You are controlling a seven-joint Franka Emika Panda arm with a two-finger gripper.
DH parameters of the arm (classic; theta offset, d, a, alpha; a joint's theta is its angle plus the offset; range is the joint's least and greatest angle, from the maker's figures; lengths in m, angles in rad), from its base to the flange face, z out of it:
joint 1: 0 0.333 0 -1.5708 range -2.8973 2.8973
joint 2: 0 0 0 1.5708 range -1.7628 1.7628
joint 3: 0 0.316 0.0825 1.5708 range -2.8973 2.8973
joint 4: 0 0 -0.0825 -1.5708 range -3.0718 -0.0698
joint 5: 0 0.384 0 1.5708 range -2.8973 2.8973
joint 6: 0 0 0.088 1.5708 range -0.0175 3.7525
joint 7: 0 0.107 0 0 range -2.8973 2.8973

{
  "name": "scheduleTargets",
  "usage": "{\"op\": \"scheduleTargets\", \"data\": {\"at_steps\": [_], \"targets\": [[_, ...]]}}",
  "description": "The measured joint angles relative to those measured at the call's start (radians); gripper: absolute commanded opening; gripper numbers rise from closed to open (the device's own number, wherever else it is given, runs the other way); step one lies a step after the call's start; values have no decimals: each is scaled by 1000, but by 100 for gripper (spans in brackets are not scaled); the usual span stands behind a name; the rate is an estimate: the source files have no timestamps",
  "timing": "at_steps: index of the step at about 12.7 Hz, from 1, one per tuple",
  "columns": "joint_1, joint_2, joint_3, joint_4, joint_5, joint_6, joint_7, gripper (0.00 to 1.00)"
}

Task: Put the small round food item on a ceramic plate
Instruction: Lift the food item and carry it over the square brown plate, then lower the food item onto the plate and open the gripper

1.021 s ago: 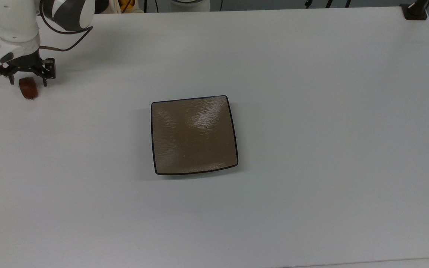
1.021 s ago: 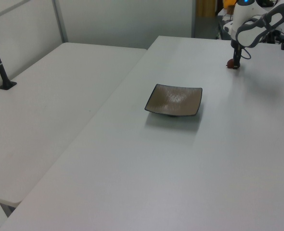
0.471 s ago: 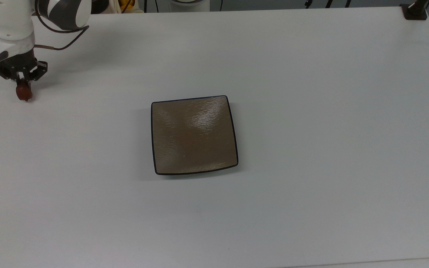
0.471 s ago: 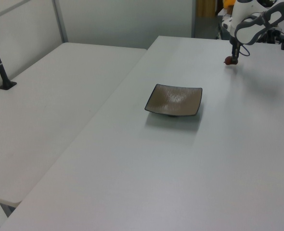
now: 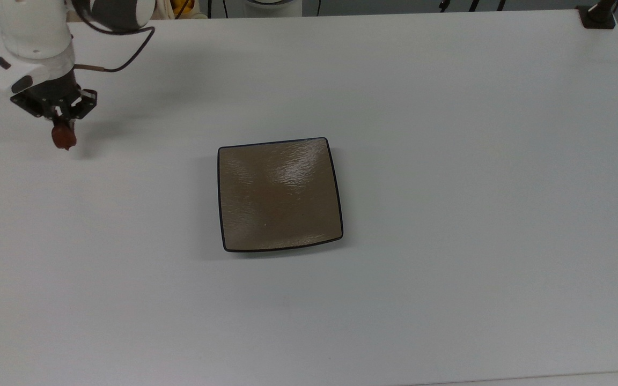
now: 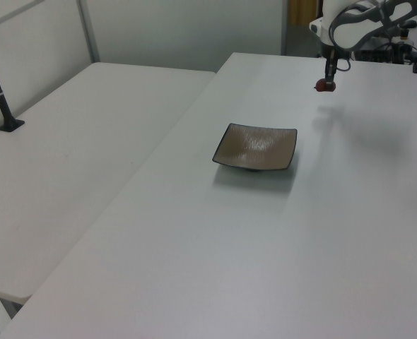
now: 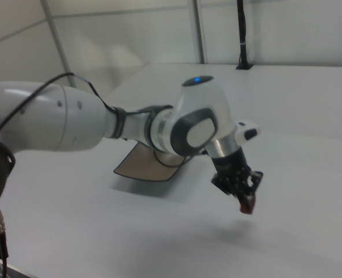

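Right view, nearest first: the white arm (image 7: 72, 124) reaches in from the right view's left, and its black gripper (image 7: 245, 200) points down with the fingers pinched close together on the small round food item (image 7: 247, 204), which shows as a dark red lump at the fingertips. The item hangs above the table (image 7: 159, 231), and a soft shadow lies on the surface underneath it. Behind the arm's wrist, a corner of the ceramic plate (image 7: 137, 165) rests flat on the table.

In the top view, the plate (image 5: 279, 194) sits near the table's middle, square with rounded corners, tan-brown and glossy, with a thin black rim. Nothing lies on it. The gripper (image 5: 62, 128) is well apart from the plate, toward the top view's upper left, and the reddish-brown food item (image 5: 64, 137) sticks out below the narrowly closed fingers. A black cable (image 5: 121, 51) loops from the wrist across the arm.

From the left view, the plate (image 6: 256, 147) is the nearer thing; beyond it, toward the left view's upper right, the gripper (image 6: 329, 76) holds the food item (image 6: 325, 85) clear of the table surface, with its shadow falling on the table to the left view's right
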Motion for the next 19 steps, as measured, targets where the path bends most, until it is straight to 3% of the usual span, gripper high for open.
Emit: {"op": "scheduleTargets", "data": {"at_steps": [3, 5, 8, 11, 13, 16, 17, 19], "targets": [[31, -85, 87, 1, 33, -153, 171, 6], [96, -130, 115, 0, 114, -214, 279, 6], [141, -153, 191, 0, 160, -218, 388, 7], [178, -140, 237, -11, 170, -218, 462, 14], [191, -95, 266, -15, 212, -129, 507, 21], [205, -11, 289, -13, 224, -18, 623, 43], [215, 20, 293, -12, 224, 16, 643, 99], [230, 75, 300, 8, 224, 63, 689, 100]]}}
